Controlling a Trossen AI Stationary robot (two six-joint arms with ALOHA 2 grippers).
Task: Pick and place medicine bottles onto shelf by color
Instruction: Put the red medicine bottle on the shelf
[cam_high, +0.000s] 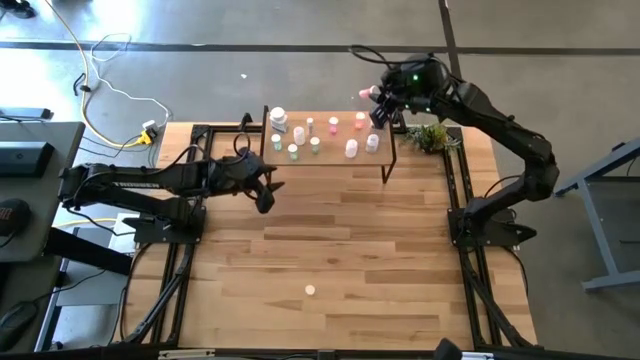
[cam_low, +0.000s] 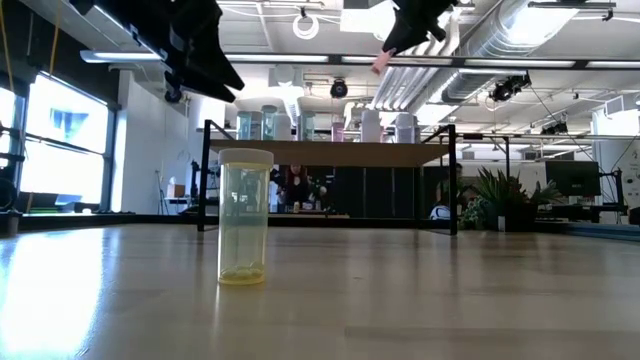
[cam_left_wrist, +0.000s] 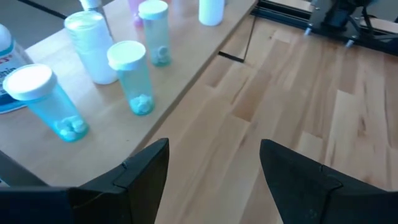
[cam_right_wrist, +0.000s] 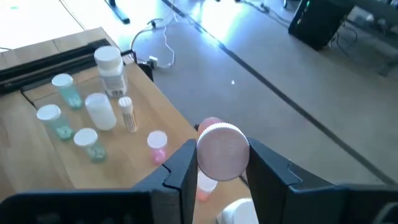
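Observation:
The shelf (cam_high: 392, 152) stands at the table's far middle and carries several medicine bottles: teal ones (cam_left_wrist: 134, 74) toward its left end, white ones (cam_high: 351, 148) and pink ones (cam_high: 360, 124) toward its right. My right gripper (cam_high: 378, 108) hangs above the shelf's far right part, shut on a pink bottle (cam_high: 366, 95) with a white cap. My left gripper (cam_high: 266, 192) hovers open and holding nothing just in front of the shelf's left end. A yellow bottle (cam_low: 244, 218) stands alone on its base near the table's front edge. My right gripper pinches the pink bottle between its two fingers (cam_right_wrist: 186, 163), which sit on either side of it just below the white cap (cam_right_wrist: 222, 149). The fingers slant down from the table's right. The bottle is tilted, cap toward the wrist, and is lifted clear above the shelf.
A green plant sprig (cam_high: 431, 136) lies just right of the shelf. Black frame rails (cam_high: 462, 190) run along the table's left and right sides. Bare wood (cam_high: 330, 230) spreads between the shelf and the yellow bottle (cam_high: 310, 290).

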